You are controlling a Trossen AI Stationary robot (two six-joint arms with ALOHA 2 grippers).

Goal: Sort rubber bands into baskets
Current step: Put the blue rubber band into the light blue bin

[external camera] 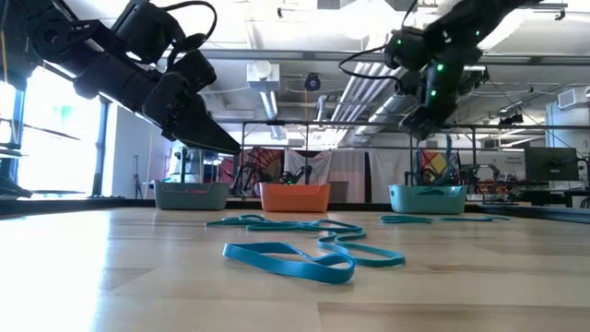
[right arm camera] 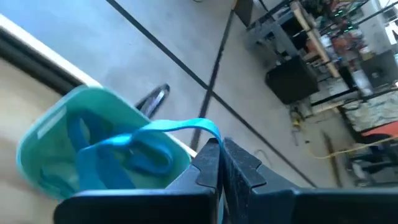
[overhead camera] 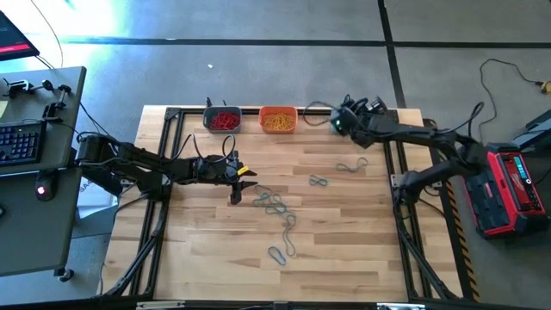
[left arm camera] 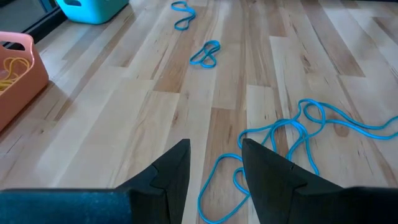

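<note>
Two-arm sort, one arm delivering, one arm still.

Right hand (right arm camera: 221,163): fingers together, clamped on one blue band (right arm camera: 146,134), held above the teal basket (right arm camera: 53,143) at the bench's far right corner. Band hangs looped over the basket's mouth, so letting go there should drop it inside; blue loops already lie in the basket. In low view this hand (external camera: 426,115) sits well above the teal basket (external camera: 427,197), w/ free air between them.

Left hand (left arm camera: 214,171): fingers apart, nothing between them, aimed down at the tangle of blue bands (left arm camera: 292,140) near bench centre. High view puts the left hand (overhead camera: 237,176) just beside the far end of that tangle (overhead camera: 275,207). Likely next step (judgement): come down on one loop and close. Loops overlap, so more than one may lift.

Baskets stand in a row along the far edge: grey-blue basket (overhead camera: 222,119) w/ red bands (overhead camera: 225,120), orange basket (overhead camera: 278,119) w/ yellow bands (overhead camera: 277,121), teal at right under the right hand. Far-edge placing keeps mid-bench free for picking.

Loose bands left, all blue: two toward the right, one (overhead camera: 277,254) toward the near edge. None at a bench (overhead camera: 198,267) edge. Open wood around the tangle on all sides; arms well apart, no crossing paths. Red & yellow look done; blue is part done.
</note>
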